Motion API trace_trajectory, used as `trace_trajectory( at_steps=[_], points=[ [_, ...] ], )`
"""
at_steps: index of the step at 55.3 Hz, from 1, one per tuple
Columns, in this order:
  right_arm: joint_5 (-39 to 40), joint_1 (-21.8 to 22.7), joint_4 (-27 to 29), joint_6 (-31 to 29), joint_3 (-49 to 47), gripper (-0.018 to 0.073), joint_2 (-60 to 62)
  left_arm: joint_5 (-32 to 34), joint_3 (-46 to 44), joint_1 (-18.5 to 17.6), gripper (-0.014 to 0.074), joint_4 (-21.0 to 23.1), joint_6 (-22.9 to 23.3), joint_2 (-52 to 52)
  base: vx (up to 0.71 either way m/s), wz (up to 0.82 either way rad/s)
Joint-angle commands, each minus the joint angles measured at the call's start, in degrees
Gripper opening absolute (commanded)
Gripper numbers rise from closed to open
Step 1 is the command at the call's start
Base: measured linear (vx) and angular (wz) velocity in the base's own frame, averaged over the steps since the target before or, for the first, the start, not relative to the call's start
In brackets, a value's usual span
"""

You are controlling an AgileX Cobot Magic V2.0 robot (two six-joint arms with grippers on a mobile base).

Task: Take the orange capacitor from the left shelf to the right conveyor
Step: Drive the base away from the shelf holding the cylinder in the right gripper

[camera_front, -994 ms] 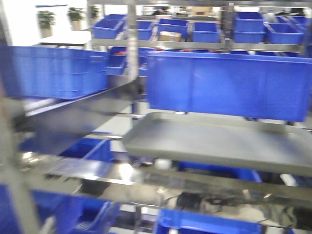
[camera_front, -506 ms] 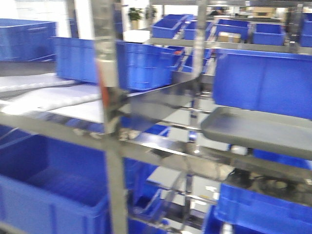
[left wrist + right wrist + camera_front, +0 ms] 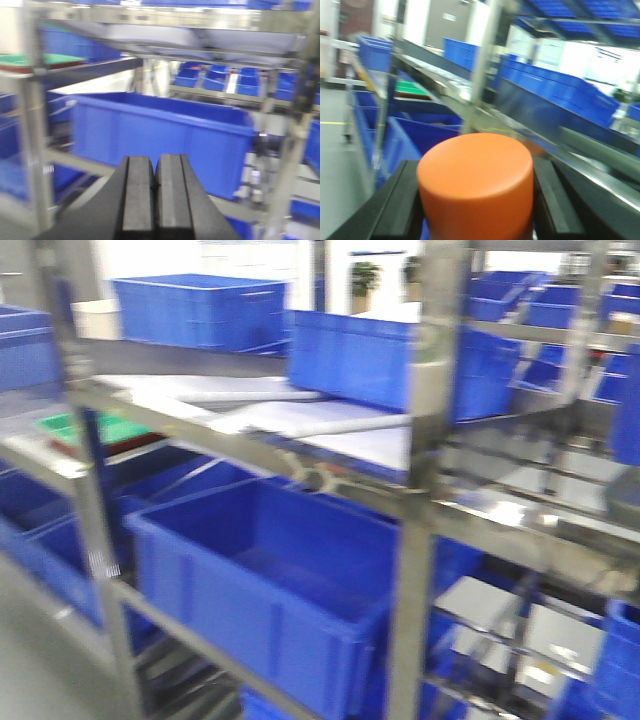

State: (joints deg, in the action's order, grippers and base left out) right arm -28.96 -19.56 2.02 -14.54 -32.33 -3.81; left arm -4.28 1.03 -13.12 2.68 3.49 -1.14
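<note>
The orange capacitor [image 3: 476, 182] fills the lower middle of the right wrist view, upright between my right gripper's [image 3: 477, 200] two black fingers [image 3: 395, 205], which are shut on its sides. My left gripper [image 3: 155, 195] is shut and empty, its two pads pressed together, pointing at a blue bin [image 3: 160, 140]. The left shelf's steel frame [image 3: 415, 490] with blue bins [image 3: 260, 580] fills the front view, blurred by motion. Its dark grey tray still just shows at the right edge, and the right conveyor is out of view. Neither gripper shows in the front view.
A vertical steel post [image 3: 90, 500] and sloping shelf rails [image 3: 230, 430] cross the front view. More blue bins [image 3: 200, 310] stand on upper levels. A green tray [image 3: 85, 430] lies at the left. Grey floor [image 3: 340, 170] shows at the left of the right wrist view.
The front view has swept left: the dark grey tray slid almost out at the right, and the rack posts and a large blue bin came into the middle.
</note>
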Motion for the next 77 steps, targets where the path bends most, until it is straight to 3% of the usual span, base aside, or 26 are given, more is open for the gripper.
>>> trace_trajectory(
  at_steps=[1, 77],
  points=[
    [5.0, 0.0, -0.3, 0.1, -1.3, -0.0008, -0.9, 4.7, -1.7, -0.4, -0.0006, 0.3, 0.3, -0.2, -0.09, 0.64],
    [5.2, 0.1, -0.4, 0.1, -1.3, -0.0008, -0.9, 4.6, -1.7, -0.4, -0.0006, 0.3, 0.3, -0.2, 0.11, 0.66]
  ],
)
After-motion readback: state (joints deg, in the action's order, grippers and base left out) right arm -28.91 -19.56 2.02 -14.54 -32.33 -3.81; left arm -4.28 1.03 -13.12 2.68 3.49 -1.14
